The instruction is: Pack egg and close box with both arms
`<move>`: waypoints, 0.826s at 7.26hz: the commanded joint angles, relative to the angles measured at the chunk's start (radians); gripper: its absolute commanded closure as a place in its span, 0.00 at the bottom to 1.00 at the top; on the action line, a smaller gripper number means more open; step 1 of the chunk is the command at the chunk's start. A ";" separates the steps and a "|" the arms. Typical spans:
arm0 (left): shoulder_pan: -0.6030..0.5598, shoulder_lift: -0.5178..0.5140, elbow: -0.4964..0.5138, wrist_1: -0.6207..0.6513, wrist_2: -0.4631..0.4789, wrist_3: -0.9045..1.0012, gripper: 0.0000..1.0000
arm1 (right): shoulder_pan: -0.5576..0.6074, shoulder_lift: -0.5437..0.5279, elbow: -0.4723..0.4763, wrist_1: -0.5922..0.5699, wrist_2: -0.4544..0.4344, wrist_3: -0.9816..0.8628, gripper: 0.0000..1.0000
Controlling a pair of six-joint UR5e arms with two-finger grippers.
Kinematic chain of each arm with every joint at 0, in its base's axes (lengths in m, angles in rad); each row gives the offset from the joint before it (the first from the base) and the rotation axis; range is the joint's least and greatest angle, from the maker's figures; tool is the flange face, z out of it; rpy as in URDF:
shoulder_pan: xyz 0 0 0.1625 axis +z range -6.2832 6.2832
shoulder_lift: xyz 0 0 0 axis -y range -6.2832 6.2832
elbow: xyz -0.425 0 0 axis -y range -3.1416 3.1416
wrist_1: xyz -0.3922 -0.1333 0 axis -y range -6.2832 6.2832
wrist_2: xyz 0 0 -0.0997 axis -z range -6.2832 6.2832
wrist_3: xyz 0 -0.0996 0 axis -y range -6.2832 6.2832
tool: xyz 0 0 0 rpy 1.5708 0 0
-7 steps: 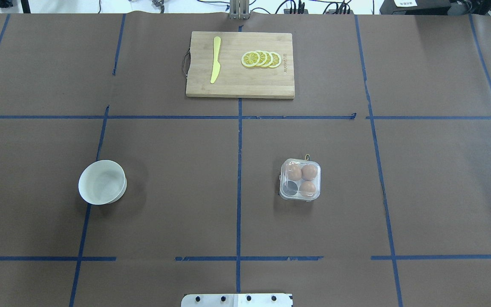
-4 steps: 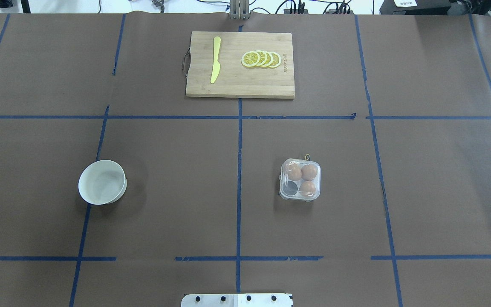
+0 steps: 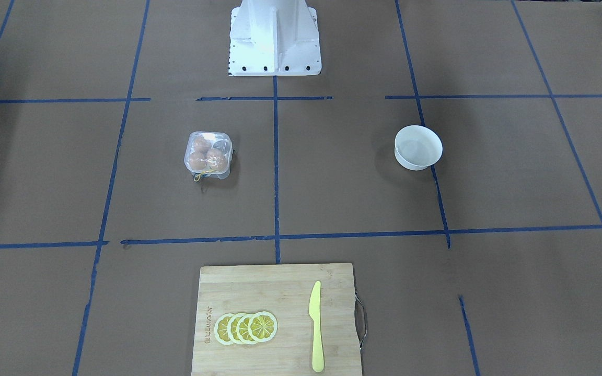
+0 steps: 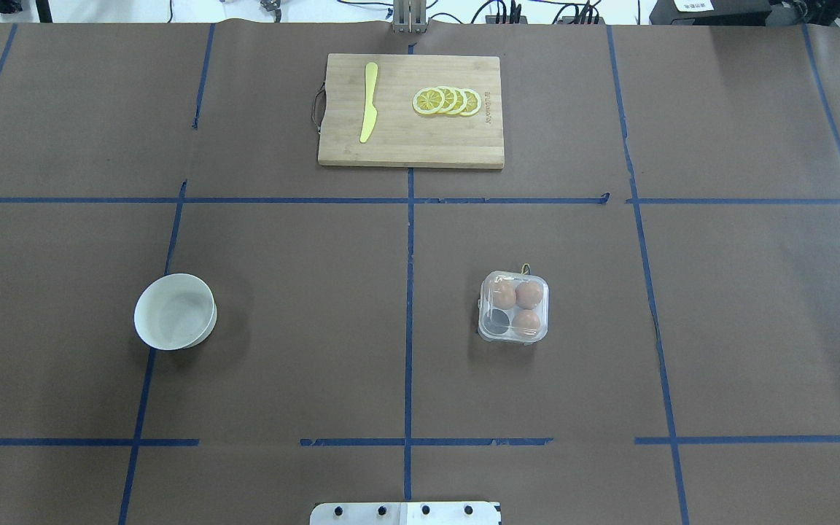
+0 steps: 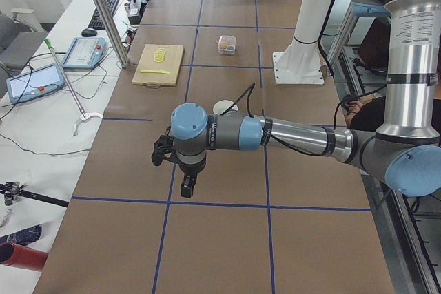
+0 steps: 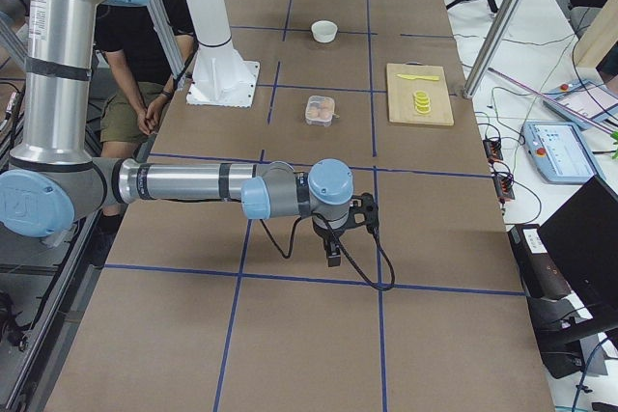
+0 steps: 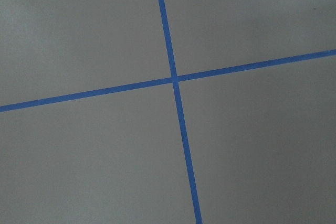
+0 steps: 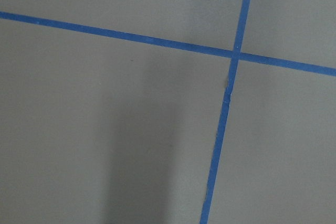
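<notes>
The clear box (image 4: pixel 513 307) stands right of the table's centre, but left of it in the front view (image 3: pixel 207 154). It holds three tan eggs (image 4: pixel 528 294); its near-left cell (image 4: pixel 496 322) is empty. The clear lid seems to lie over it, with yellow string at its far side. No egg shows outside the box. My left gripper (image 5: pixel 187 186) shows only in the left side view, pointing down above the table's left end. My right gripper (image 6: pixel 332 256) shows only in the right side view, above the right end. I cannot tell whether either is open or shut.
A white bowl (image 4: pixel 174 311) stands left of centre and looks empty. A wooden cutting board (image 4: pixel 411 146) at the far middle carries a yellow knife (image 4: pixel 369 102) and lemon slices (image 4: pixel 448 100). The white base block (image 3: pixel 274 36) stands at the near edge.
</notes>
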 commanded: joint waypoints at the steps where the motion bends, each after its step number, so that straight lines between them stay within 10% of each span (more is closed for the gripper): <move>1: -0.001 0.001 0.000 -0.015 -0.002 -0.001 0.00 | 0.001 0.014 0.006 -0.004 0.016 0.010 0.00; 6: -0.014 0.000 -0.003 0.005 0.004 0.001 0.00 | 0.000 0.039 -0.046 0.003 0.039 0.000 0.00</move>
